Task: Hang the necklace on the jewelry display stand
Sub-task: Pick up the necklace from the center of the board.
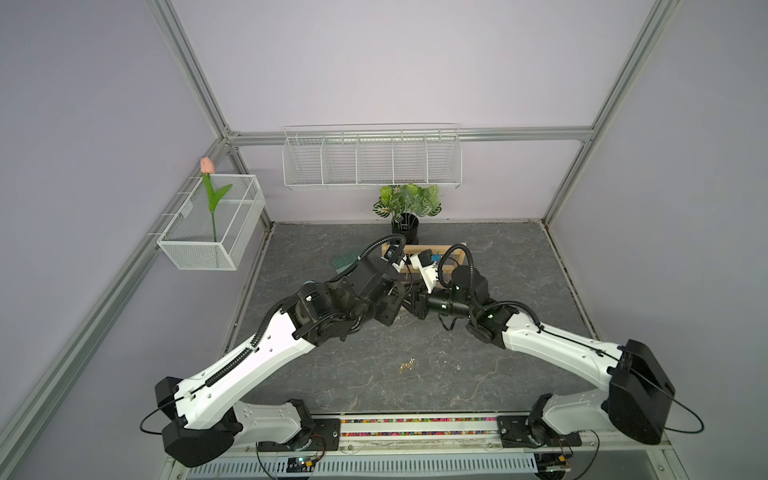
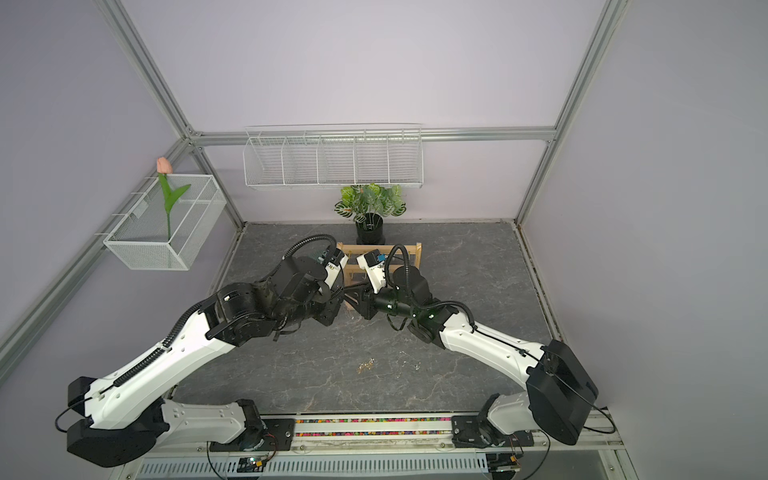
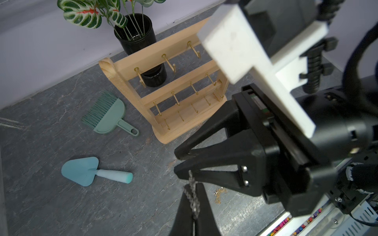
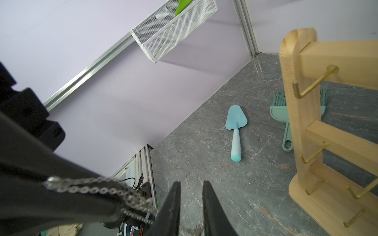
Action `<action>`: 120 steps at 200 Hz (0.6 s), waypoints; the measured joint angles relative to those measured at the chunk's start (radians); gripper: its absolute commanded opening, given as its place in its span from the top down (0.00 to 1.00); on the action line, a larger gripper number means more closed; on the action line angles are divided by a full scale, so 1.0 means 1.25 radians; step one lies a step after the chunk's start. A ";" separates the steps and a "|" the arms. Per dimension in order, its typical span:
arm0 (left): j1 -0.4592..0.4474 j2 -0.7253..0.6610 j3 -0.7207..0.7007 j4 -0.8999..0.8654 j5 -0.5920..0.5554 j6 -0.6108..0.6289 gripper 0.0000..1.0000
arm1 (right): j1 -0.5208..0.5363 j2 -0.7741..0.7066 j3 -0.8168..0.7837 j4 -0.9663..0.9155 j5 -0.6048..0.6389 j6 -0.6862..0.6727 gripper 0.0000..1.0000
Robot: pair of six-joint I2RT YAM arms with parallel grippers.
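The necklace [image 3: 193, 196], a silver chain, is pinched in my shut left gripper [image 3: 192, 187] and held above the table. From there it runs down to the lower finger of my right gripper [image 3: 177, 161]. In the right wrist view the chain [image 4: 92, 188] drapes over the left gripper's black fingers, and a strand crosses low between the fingers of the right gripper [image 4: 191, 182], which stand a little apart. The jewelry display stand [image 3: 126, 87], light wood with gold hooks, stands just behind both grippers [image 1: 406, 302]. It also shows as the stand [image 4: 296, 122] and the stand [image 2: 411, 253].
A gold chain [image 1: 407, 365] and a small silvery piece [image 1: 457, 366] lie on the table nearer the front. A green brush [image 3: 108, 116] and a blue trowel [image 3: 86, 170] lie left of the stand. A potted plant [image 1: 405, 228] stands behind it. White wire baskets [image 1: 372, 160] hang on the walls.
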 measured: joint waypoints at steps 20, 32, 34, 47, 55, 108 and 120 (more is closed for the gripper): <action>0.000 0.001 0.001 -0.017 -0.013 0.000 1.00 | -0.001 -0.005 -0.004 0.002 0.005 0.000 0.81; 0.000 0.001 0.004 -0.025 -0.019 0.000 1.00 | -0.002 -0.008 -0.007 0.005 0.007 0.000 0.82; 0.000 0.001 0.004 -0.026 -0.019 0.000 1.00 | -0.003 -0.009 -0.007 0.005 0.009 0.000 0.82; 0.000 0.001 0.005 -0.033 -0.024 0.000 1.00 | -0.003 -0.010 -0.007 0.009 0.012 0.001 0.84; 0.000 0.001 0.005 -0.037 -0.027 0.000 1.00 | -0.004 -0.010 -0.007 0.012 0.013 0.001 0.85; 0.000 0.001 0.016 -0.052 -0.048 0.002 1.00 | -0.005 -0.022 -0.021 0.032 -0.014 0.002 0.66; 0.000 0.001 0.016 -0.052 -0.051 0.003 1.00 | -0.005 -0.028 -0.032 0.032 -0.028 -0.006 0.63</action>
